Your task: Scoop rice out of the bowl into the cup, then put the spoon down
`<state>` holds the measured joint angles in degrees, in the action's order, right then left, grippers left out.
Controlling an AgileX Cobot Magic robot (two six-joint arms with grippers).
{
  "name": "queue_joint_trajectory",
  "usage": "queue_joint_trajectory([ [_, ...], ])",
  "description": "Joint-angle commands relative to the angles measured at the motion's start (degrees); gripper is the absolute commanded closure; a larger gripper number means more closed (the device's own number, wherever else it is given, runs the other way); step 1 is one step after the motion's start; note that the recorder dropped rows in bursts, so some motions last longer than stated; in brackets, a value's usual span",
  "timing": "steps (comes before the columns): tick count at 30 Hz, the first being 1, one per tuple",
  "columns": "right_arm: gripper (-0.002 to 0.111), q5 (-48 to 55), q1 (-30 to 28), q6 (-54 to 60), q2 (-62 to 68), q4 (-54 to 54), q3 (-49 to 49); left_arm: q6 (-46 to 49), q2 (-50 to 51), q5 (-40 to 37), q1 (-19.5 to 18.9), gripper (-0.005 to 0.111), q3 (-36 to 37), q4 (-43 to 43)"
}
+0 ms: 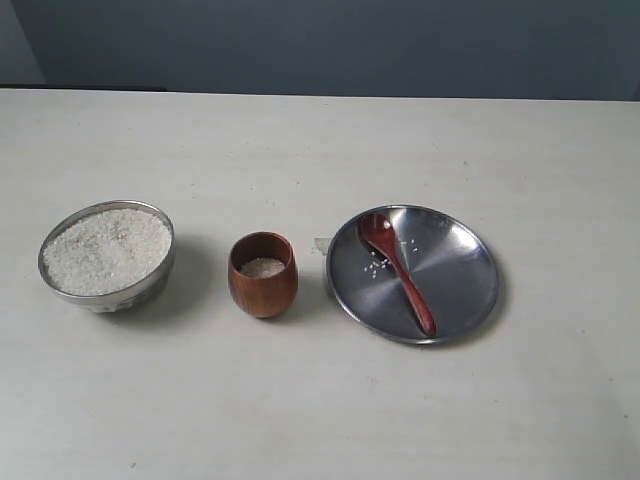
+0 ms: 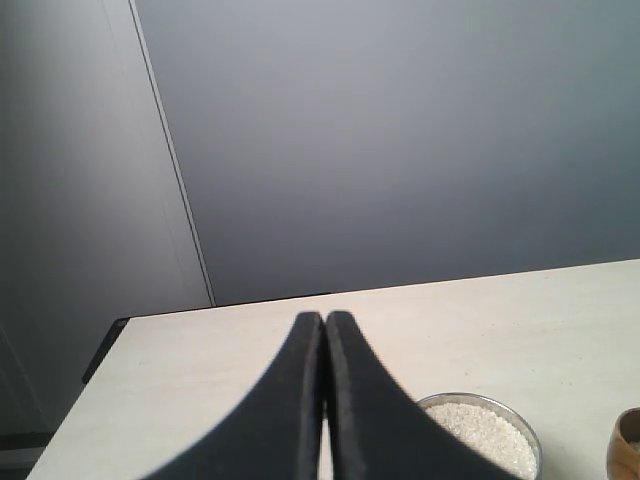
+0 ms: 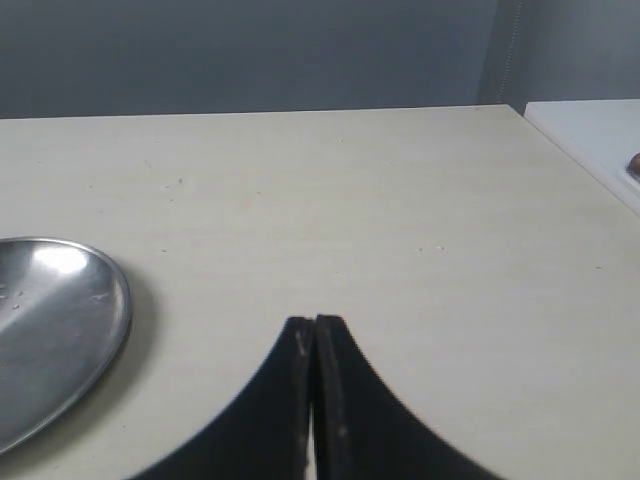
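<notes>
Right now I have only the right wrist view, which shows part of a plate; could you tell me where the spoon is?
Observer: The spoon lies on the plate, with its scoop end at the far side and its handle running toward the near rim.
Operator: Thank you. Is there any rice in the cup?
Observer: Yes, the cup holds some rice, level below its rim. It stands upright between the bowl and the plate.
Operator: And is the left gripper holding anything?
Observer: No, the left gripper is shut with nothing between its fingers. The bowl sits just beyond it.
</notes>
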<state>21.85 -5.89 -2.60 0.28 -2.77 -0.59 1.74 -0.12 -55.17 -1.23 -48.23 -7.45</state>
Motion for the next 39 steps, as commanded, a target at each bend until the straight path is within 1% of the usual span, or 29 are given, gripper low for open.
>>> queue_joint_trajectory([
  [1, 0.108, -0.1, 0.3, 0.0, -0.3, 0.0, -0.3, -0.2, 0.1, 0.3, 0.1, 0.106, -0.4, -0.1],
  [18, 0.108, -0.1, 0.3, 0.0, -0.3, 0.0, -0.3, -0.2, 0.1, 0.3, 0.1, 0.106, -0.4, -0.1],
  [21, 0.108, -0.1, 0.3, 0.0, -0.3, 0.0, -0.3, 0.5, 0.1, 0.8, 0.1, 0.106, -0.4, -2.3],
  [25, 0.108, -0.1, 0.3, 0.0, -0.3, 0.0, -0.3, -0.9, 0.1, 2.9, 0.1, 0.106, 0.8, -2.4],
  [28, 0.108, -0.1, 0.3, 0.0, -0.3, 0.0, -0.3, -0.9, 0.1, 7.8, 0.1, 0.106, 5.3, -2.9],
  [30, 0.108, -0.1, 0.3, 0.0, -0.3, 0.0, -0.3, -0.9, 0.1, 12.0, 0.1, 0.106, 10.1, -2.6],
  [33, 0.108, -0.1, 0.3, 0.0, -0.3, 0.0, -0.3, -1.2, 0.1, 21.0, 0.1, 0.106, 18.8, -0.6],
  [35, 0.108, -0.1, 0.3, 0.0, -0.3, 0.0, -0.3, -1.2, 0.1, 29.3, 0.1, 0.106, 24.6, 1.1],
  [39, 0.108, -0.1, 0.3, 0.0, -0.3, 0.0, -0.3, -1.7, 0.1, 35.4, 0.1, 0.106, 32.4, 1.8],
])
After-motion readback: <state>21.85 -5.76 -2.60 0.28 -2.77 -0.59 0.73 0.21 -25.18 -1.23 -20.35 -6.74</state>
